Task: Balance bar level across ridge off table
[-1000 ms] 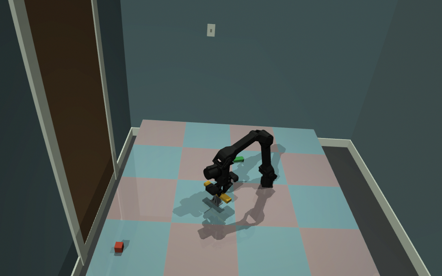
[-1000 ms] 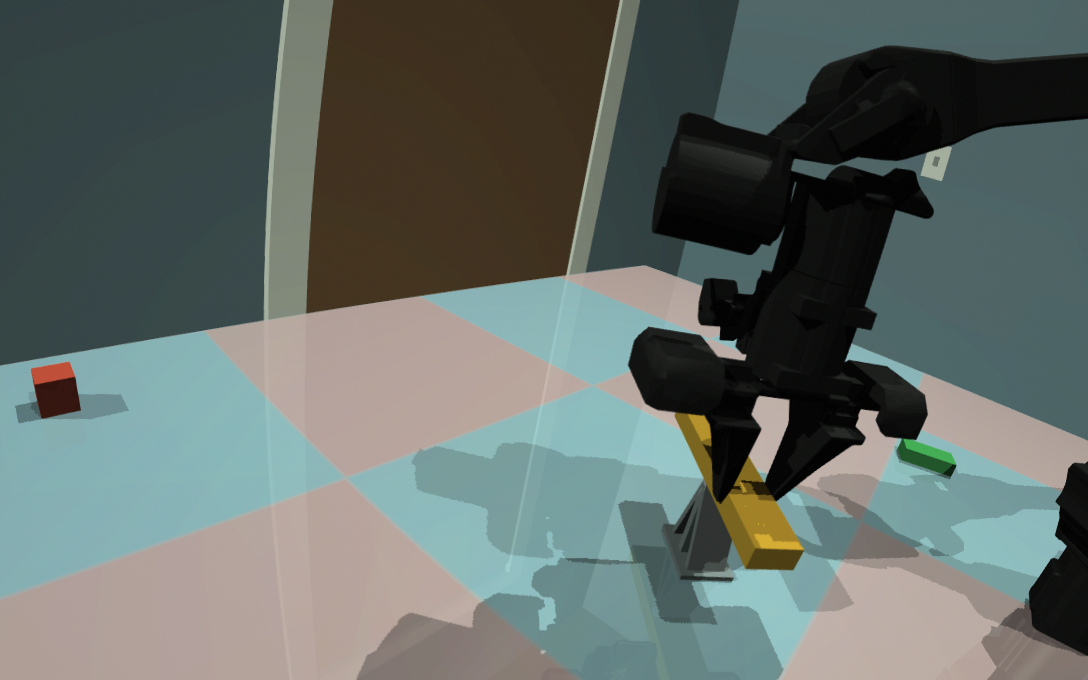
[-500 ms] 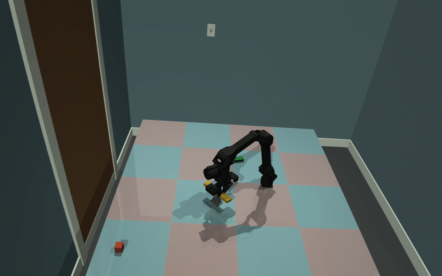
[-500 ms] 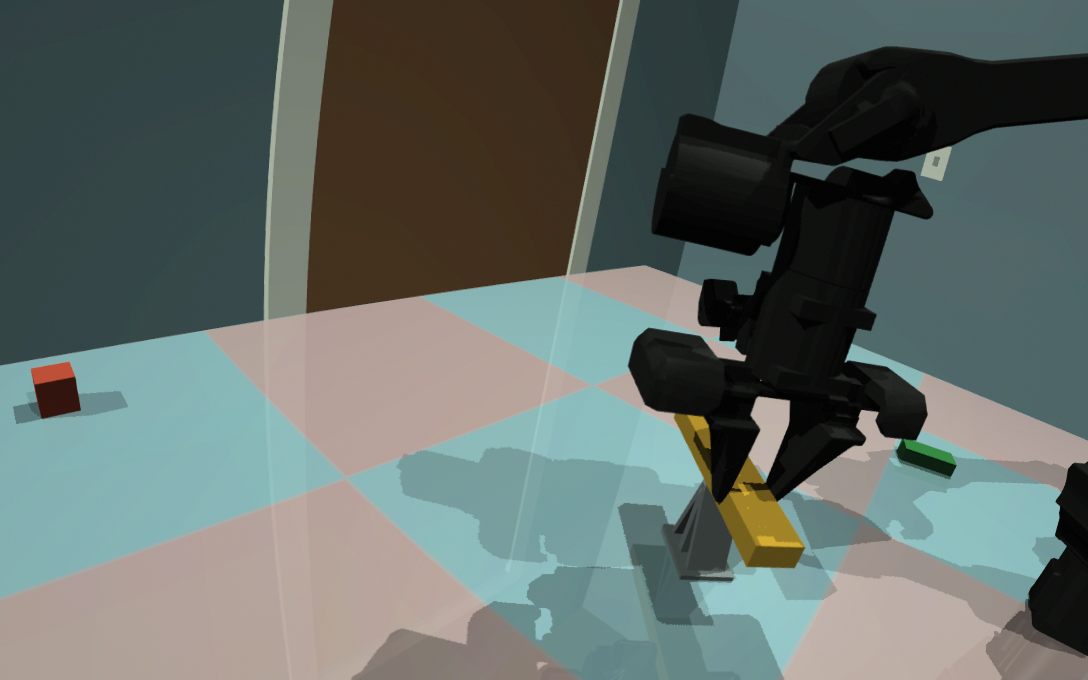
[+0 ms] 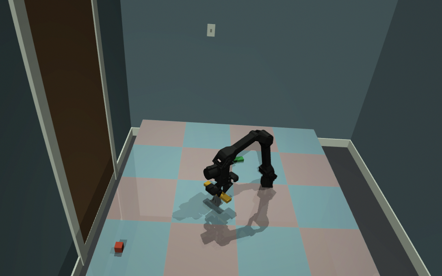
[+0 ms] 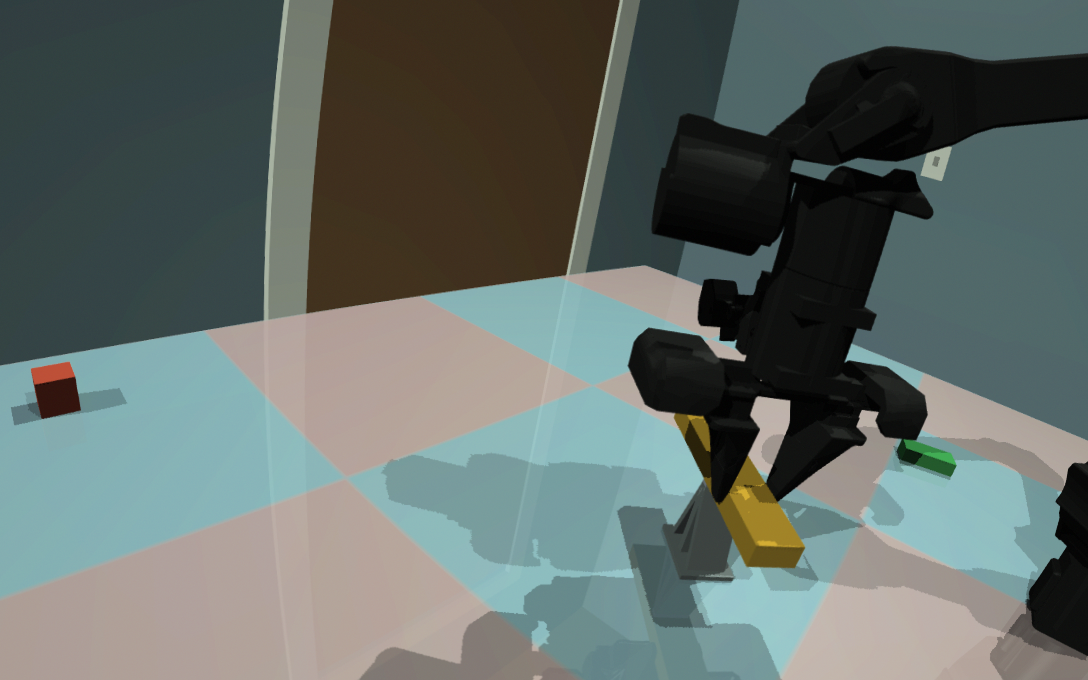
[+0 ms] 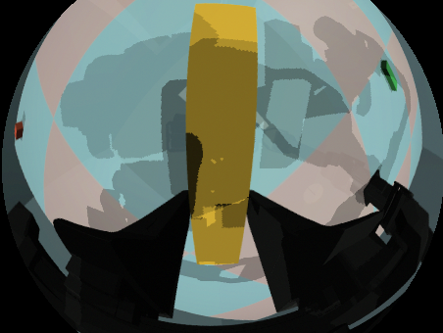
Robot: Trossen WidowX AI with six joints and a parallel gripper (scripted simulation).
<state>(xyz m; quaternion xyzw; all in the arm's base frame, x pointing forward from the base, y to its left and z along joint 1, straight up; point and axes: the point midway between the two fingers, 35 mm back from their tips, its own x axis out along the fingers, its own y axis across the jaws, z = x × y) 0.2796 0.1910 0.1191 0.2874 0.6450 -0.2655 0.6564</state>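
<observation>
The yellow bar (image 5: pixel 224 197) (image 6: pixel 766 529) (image 7: pixel 221 75) lies across the top of the small dark grey ridge (image 5: pixel 213 204) (image 6: pixel 694 537), with both ends off the checkered table. In the exterior view its near end looks lower than its far end. My gripper (image 5: pixel 219 193) (image 6: pixel 747 493) (image 7: pixel 218 197) points straight down over the bar's middle. Its fingers stand close on either side of the bar, just loosened from it. The ridge's top is hidden under the bar and the fingers.
A green block (image 5: pixel 239 159) (image 6: pixel 926 457) (image 7: pixel 390 75) lies flat behind the gripper, near the arm's base (image 5: pixel 267 177). A red cube (image 5: pixel 118 246) (image 6: pixel 56 388) (image 7: pixel 20 130) sits far off at the front left corner. A dark wall and a brown door (image 5: pixel 65 97) border the left side.
</observation>
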